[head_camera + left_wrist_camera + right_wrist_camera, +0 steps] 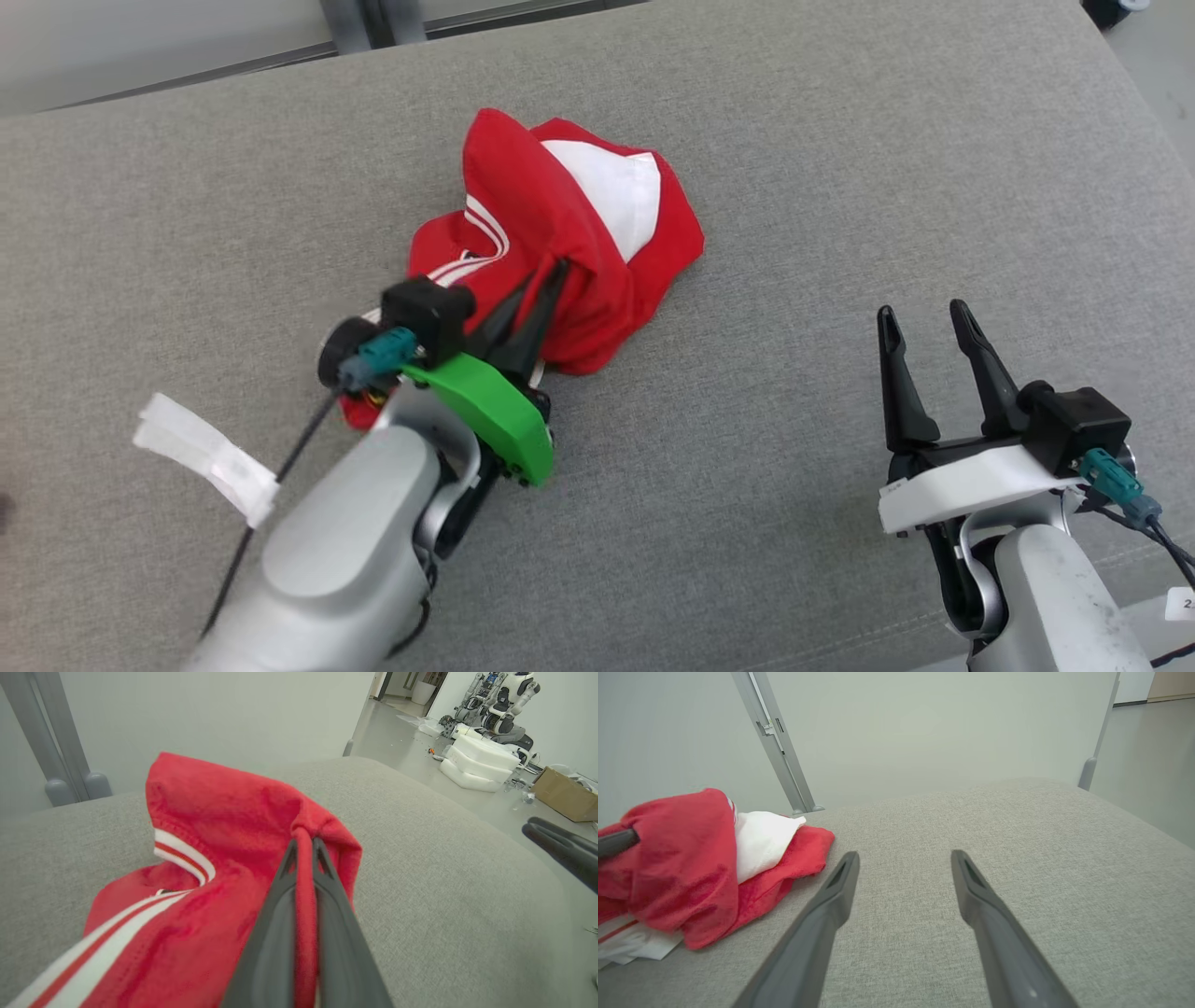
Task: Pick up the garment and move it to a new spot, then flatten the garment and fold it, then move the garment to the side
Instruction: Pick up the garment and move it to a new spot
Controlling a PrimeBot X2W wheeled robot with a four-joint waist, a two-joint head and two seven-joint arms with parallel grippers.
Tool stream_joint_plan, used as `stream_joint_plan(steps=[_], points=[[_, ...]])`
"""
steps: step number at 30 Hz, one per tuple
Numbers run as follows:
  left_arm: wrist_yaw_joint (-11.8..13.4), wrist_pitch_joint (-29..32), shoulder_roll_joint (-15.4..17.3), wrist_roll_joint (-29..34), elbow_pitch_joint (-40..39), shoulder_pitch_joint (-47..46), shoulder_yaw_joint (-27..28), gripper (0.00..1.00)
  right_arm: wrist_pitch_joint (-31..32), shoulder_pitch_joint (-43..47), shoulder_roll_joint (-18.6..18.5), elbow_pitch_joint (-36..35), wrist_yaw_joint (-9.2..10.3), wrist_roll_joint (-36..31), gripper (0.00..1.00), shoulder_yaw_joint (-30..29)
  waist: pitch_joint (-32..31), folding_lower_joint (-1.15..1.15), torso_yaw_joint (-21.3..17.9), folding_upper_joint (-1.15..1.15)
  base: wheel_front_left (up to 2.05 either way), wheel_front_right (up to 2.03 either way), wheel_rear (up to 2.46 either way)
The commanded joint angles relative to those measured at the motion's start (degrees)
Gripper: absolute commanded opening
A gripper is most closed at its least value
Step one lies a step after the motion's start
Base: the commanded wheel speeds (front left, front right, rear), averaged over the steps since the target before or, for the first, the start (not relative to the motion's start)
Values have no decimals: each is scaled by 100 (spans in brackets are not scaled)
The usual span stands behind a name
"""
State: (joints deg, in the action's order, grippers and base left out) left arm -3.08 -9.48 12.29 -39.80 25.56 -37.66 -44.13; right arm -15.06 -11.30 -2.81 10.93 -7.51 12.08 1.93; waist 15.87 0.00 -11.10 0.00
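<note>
The garment (560, 233) is a crumpled red piece with white panels and stripes, bunched in the middle of the grey cushioned surface (840, 187). My left gripper (558, 266) is shut on a fold of the garment (233, 826); in the left wrist view, red cloth runs pinched between the two dark fingers (275, 905), and the fabric peaks up at the grip. My right gripper (924, 317) stands open over bare surface to the right of the garment, apart from it. In the right wrist view, its fingers (831, 896) are spread, with the garment (691, 858) at the left.
A white tag (205, 457) hangs from a cable by my left forearm. Grey upright posts (780, 742) stand behind the surface's far edge. Beyond the right edge the floor holds white foam blocks (481, 760), a cardboard box (565, 795) and another robot (500, 700).
</note>
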Motion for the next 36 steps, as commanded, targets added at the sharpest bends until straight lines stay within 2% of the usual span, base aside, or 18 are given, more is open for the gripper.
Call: stream_joint_plan(steps=[1,3,4,5,10,15,21,26,31,36], points=[[-58,-65,-69,17,76,129,-77,0,-17,-18,-15,24,4,-27,100,-5,-42,0,65,0,0,0,0],[-96,-113,-191,26,173,236,-199,0,-17,9,-15,42,4,-49,100,-3,-91,0,123,0,0,0,0],[-108,-176,-223,79,184,229,-236,44,-17,29,-15,57,4,-63,100,4,-131,0,157,0,0,0,0],[-103,-222,-239,119,199,209,-258,100,-17,45,-16,66,4,-74,100,6,-165,0,190,0,0,0,0],[24,-482,-179,331,110,84,-84,100,-17,172,-15,113,4,-145,100,-12,-428,0,400,0,0,0,0],[232,-574,129,450,-151,300,380,100,-17,271,-17,114,4,-224,100,7,-674,0,621,0,0,0,0],[475,-572,587,687,-653,897,1331,100,-17,343,-15,129,4,-251,100,88,-906,0,902,0,0,0,0],[496,-574,856,950,-1087,1562,2169,100,-18,411,-15,149,4,-281,100,148,-1053,0,1086,0,0,0,0],[554,-568,874,1306,-1594,2335,3045,100,-18,433,-16,163,4,-314,100,276,-1155,0,1155,0,0,0,0],[440,-568,646,1626,-1927,3057,3696,100,-18,491,-17,181,4,-263,100,415,-1266,0,1200,0,0,0,0]])
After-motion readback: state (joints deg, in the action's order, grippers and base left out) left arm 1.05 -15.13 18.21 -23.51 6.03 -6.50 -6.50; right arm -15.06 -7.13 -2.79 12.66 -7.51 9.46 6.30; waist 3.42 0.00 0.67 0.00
